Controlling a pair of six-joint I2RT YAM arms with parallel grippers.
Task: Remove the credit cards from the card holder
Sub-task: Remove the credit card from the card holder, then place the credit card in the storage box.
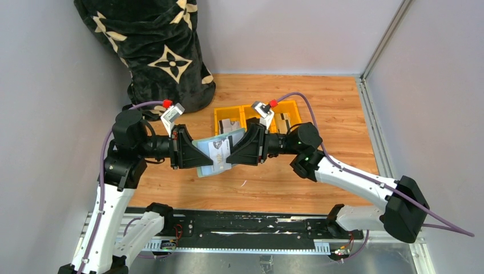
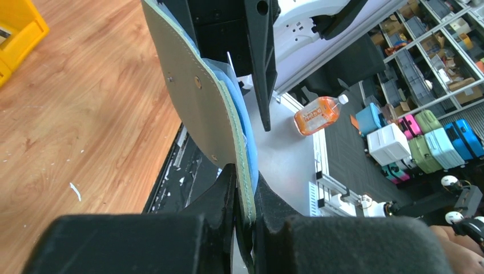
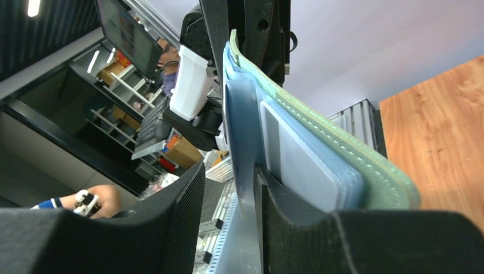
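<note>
Partway through, by the look of it. Wooden table (image 1: 319, 103), dark patterned blanket (image 1: 154, 45) heaped at back left. Near the back edge, yellow tray (image 1: 220, 111) with what look like credit cards (image 1: 230, 125) already lying in its compartments. Hanging in mid-air between the two arms, clear of the table: card holder (image 1: 214, 153), green cover and sleeves. Clamped hard on the holder's edge by left gripper (image 2: 244, 188), fingers almost together. Parted narrowly at right gripper (image 3: 228, 171), straddling a clear sleeve (image 3: 242, 131), gap showing on one side, so nothing pinched. Not emptied: at least one grey card (image 3: 302, 154) tucked in the sleeves just beside the right fingers. Probably left: pinch it, slide out, drop in tray. Can't tell how many more inside.
</note>
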